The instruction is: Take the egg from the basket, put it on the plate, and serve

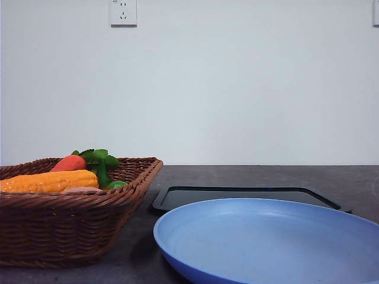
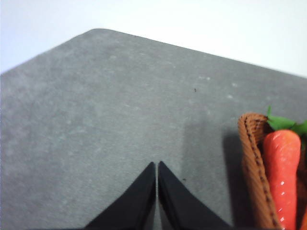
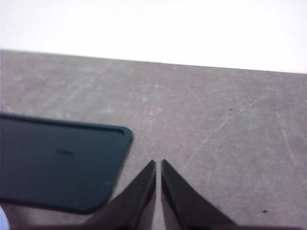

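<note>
On the dark grey table (image 1: 249, 177), front view: wicker basket (image 1: 71, 228) sits at the left, light blue plate (image 1: 266, 242) at the right foreground, the two close but apart. Black tray (image 1: 237, 195) lies flat just behind the plate, its near edge hidden by the plate's rim. Plate surface is bare.

Basket contents seen from the front: orange corn cob (image 1: 50, 181) lying lengthwise, red-orange carrot (image 1: 68, 163) behind it with green leaves (image 1: 99, 158). A pale tan, rounded sliver (image 1: 80, 190) shows just below the corn at the basket rim; it may be the egg, but too little shows to tell. A white wall socket (image 1: 123, 12) is high on the wall.

Left wrist view: left gripper (image 2: 157, 165) has its two black fingers pressed together at the tips, nothing between them, over bare table. One corner of the basket, with the carrot and its leaves in it, lies off to one side of the fingers, not touching them.

Right wrist view: right gripper (image 3: 158, 164) likewise closed, a hairline gap between the fingertips, holding nothing, over bare table. One rounded corner of the tray lies near the fingertips, apart from them.
</note>
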